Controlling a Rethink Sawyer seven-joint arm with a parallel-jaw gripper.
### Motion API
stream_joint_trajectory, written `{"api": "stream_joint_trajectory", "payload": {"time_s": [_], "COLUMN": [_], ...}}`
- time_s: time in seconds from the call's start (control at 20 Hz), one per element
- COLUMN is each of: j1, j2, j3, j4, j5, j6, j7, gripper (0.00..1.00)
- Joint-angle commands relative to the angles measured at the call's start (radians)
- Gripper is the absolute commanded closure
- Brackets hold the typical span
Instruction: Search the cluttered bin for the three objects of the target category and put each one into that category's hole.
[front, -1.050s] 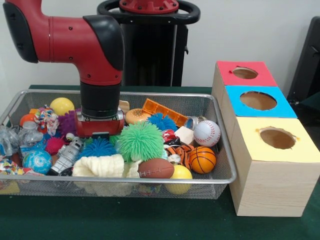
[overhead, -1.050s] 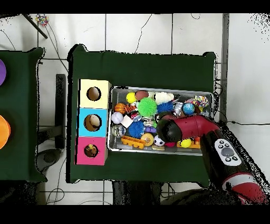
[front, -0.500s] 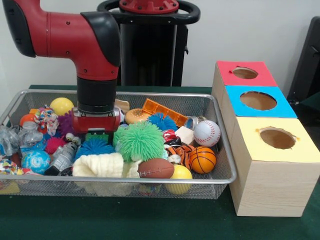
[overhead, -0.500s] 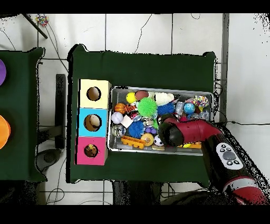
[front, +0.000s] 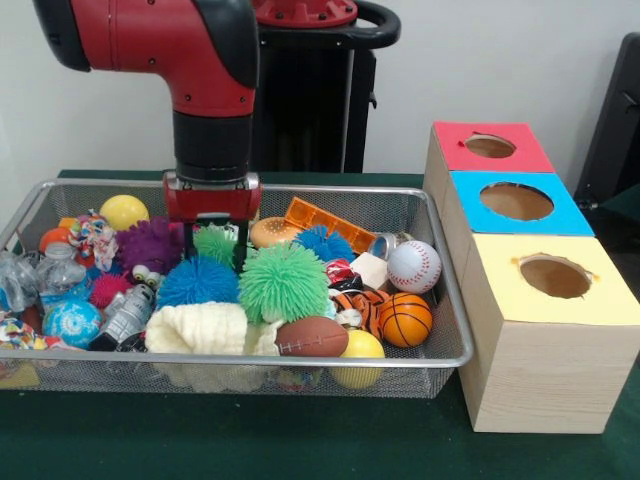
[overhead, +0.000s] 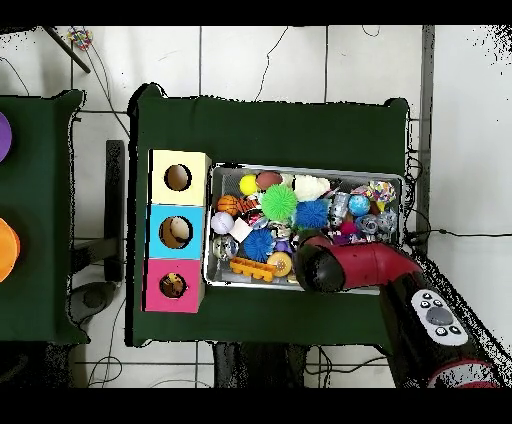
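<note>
Spiky ball (front: 215, 243), small and green, sits between the open claw (front: 214, 248) fingers, still in the bin (front: 452, 345) clutter. Judging by this, no target is gripped yet; the pink, blue and yellow box (front: 553, 330) holes await. Overhead, something pale shows inside the blue hole (overhead: 175, 232), unidentifiable. Also in the bin: a bigger green puffer (front: 283, 283), blue puffers, baseball (front: 413, 266), basketball (front: 405, 319), football.

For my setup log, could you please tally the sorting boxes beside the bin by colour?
Red box: 1
Blue box: 1
Yellow box: 1
Total: 3
</note>
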Motion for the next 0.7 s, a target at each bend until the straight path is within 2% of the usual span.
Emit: {"api": "stream_joint_trajectory", "payload": {"time_s": [0.05, 0.25, 0.45, 0.7], "j1": [0.019, 0.017, 0.066, 0.159], "j2": [-0.116, -0.17, -0.187, -0.127], "j3": [0.029, 0.058, 0.028, -0.028], "j4": [0.171, 0.207, 0.202, 0.141], "j5": [0.101, 0.153, 0.153, 0.167], "j6": [0.196, 0.225, 0.169, 0.114], "j7": [0.054, 0.044, 0.096, 0.182], "gripper": [0.0, 0.0, 0.0, 0.0]}}
